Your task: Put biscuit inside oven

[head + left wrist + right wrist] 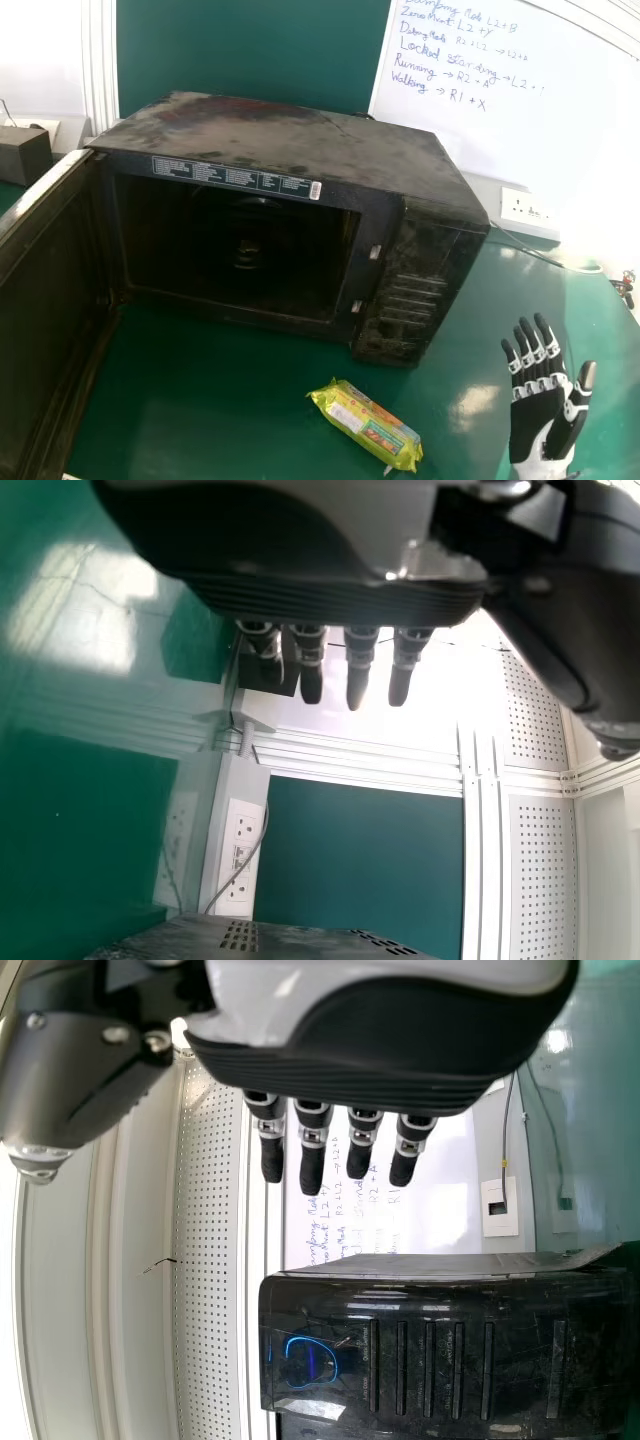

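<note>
The biscuit packet (368, 425) lay flat on the green desk (205, 420), outside the microwave oven (420, 290), in front of it and near the foot of its control-panel side. It was yellow-green with a printed label, and it lay aslant, its left end farther from the robot than its right. The oven's door (50, 260) stood wide open at the left, swung out toward the robot, leaving the dark cavity (235, 245) exposed, with a round hub on its floor. A printed label strip (235, 177) ran along the top of the opening, and the oven's top looked dusty and smeared. The right hand (535, 425) was on the right side of the head view, apart from the packet, its fingers straight and slightly spread, holding nothing. The left hand (330, 595), in the left wrist view, also had its fingers extended and held nothing. Behind the oven rose a dark green panel (250, 50), with a whiteboard (550, 110) bearing handwriting beside it. A white wall socket (528, 208) sat below the board, a cable (560, 262) ran near it, and a dark box (24, 155) stood at the far left, beyond the door.
</note>
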